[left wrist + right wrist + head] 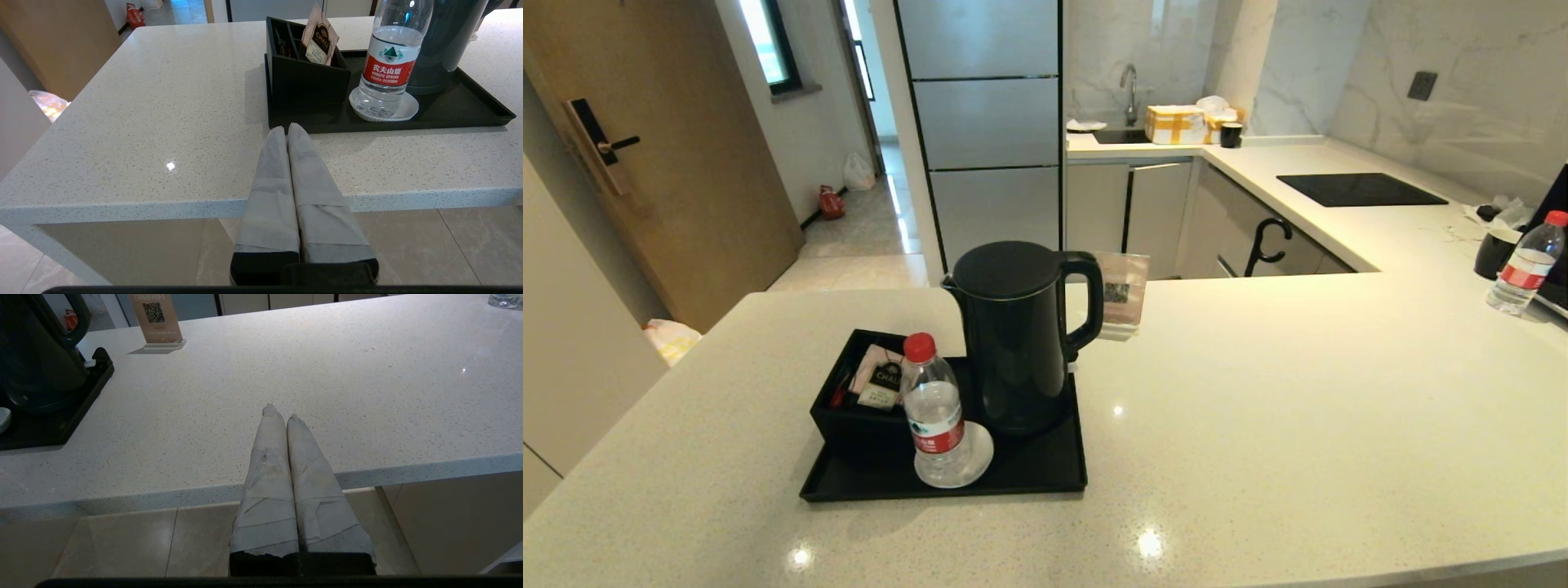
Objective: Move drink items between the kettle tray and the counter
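Both claws pressed together, short of the surface [1258,425]

Our left claw [288,130] sits nearer the upright water bottle [388,61], which stands ahead on the kettle tray [482,110] beside the kettle [1017,335]; right claw [280,412] faces bare stone.

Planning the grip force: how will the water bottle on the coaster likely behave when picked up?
The water bottle looks nearly full, so probably fairly heavy for its size. Its thin clear plastic wall would likely dent under a hard squeeze. Tall and narrow, standing on the round coaster, it may tip if pushed near the cap.
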Tool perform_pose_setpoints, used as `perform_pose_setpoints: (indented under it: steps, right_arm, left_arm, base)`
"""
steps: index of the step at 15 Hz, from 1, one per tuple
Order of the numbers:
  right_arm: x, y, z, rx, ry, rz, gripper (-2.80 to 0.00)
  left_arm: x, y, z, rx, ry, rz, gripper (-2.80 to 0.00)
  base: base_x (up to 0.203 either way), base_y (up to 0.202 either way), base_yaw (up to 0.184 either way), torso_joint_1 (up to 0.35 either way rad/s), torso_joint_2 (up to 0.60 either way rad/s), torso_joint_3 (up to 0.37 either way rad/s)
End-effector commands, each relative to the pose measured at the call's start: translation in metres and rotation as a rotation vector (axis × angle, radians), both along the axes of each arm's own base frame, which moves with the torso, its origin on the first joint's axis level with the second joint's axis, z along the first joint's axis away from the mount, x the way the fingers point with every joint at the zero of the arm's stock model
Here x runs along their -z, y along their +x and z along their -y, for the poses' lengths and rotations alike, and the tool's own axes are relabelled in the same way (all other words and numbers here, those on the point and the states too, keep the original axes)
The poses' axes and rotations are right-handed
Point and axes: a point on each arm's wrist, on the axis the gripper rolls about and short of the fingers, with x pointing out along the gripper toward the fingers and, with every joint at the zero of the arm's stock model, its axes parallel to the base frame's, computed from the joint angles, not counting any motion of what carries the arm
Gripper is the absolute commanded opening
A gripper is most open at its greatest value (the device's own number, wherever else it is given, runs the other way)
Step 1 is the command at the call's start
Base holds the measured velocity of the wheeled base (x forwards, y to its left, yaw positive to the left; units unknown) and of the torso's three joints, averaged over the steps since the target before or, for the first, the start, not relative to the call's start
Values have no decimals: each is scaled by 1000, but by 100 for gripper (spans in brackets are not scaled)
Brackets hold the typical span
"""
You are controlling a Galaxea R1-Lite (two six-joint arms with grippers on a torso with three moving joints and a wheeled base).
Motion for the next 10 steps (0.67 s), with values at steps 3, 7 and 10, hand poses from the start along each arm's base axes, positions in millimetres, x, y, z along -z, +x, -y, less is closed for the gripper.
perform_pose_setpoints:
  steps: [3,7,10]
  right_arm:
    - [0,0,0,0,0,-1,-280]
    - [0,0,0,6,8,1,-280]
    - [0,0,0,6,8,1,-280]
  left_arm:
    - [0,0,0,-1,0,1,-280]
    - [0,0,0,-1,0,1,-280]
    - [0,0,0,-1,0,1,-280]
  base:
    - [0,0,0,0,0,0]
    - [0,0,0,0,0,0]
    - [0,0,0,0,0,0]
